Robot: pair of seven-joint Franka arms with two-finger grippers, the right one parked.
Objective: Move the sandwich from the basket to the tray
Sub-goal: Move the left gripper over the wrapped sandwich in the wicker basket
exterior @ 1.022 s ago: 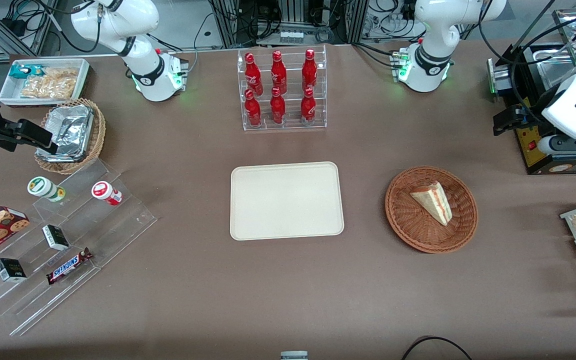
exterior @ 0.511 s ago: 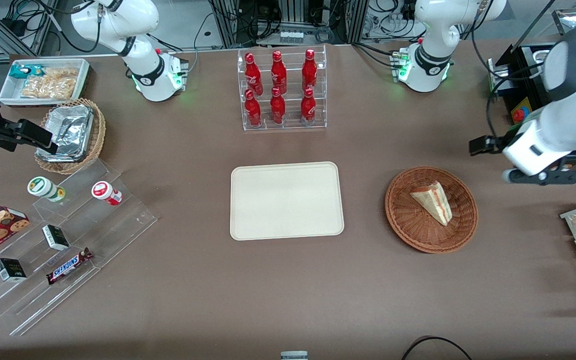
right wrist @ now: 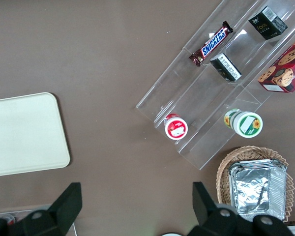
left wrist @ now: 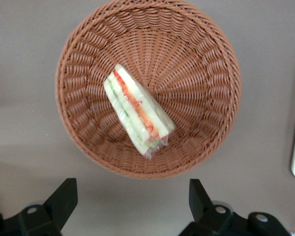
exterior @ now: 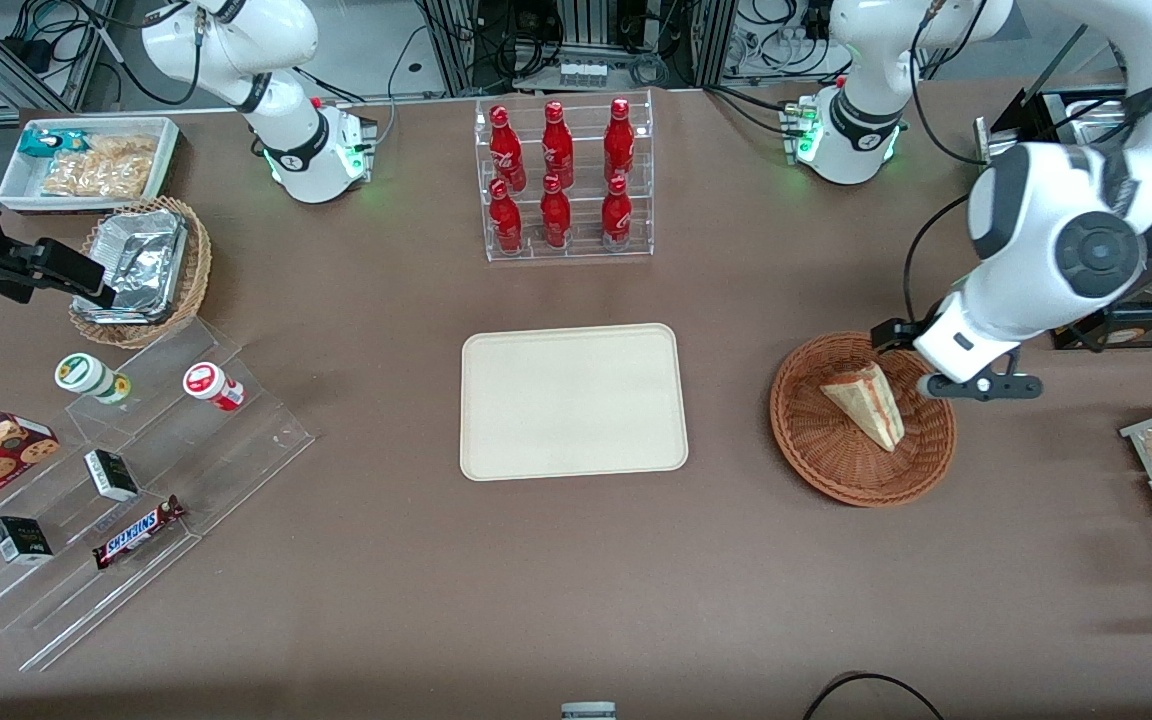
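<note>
The sandwich [exterior: 868, 404] lies in the round woven basket [exterior: 816, 455], on its side, with the layered cut face showing red, orange and green in the left wrist view [left wrist: 136, 114]. The basket [left wrist: 206, 54] sits on the brown desk [exterior: 536, 580], toward the working arm's end. The cream tray [exterior: 573, 400] rests flat on the desk near its middle, well apart from the basket, and carries nothing.

The gripper [exterior: 921, 365] hangs above the basket rim on the side toward the working arm's end of the desk, well above the sandwich and not touching it. In the left wrist view, the gripper [left wrist: 132, 196] has its two black fingers [left wrist: 64, 196] spread wide, with nothing between them. The sandwich and most of the basket sit clear of the fingertips.

The front view shows the whole desk layout: a clear rack of red bottles [exterior: 561, 180] farther from the camera than the tray. The left wrist view alone shows the finger spacing and the clear wrap around the sandwich. The right wrist view shows two corners of the tray [right wrist: 24, 135].
</note>
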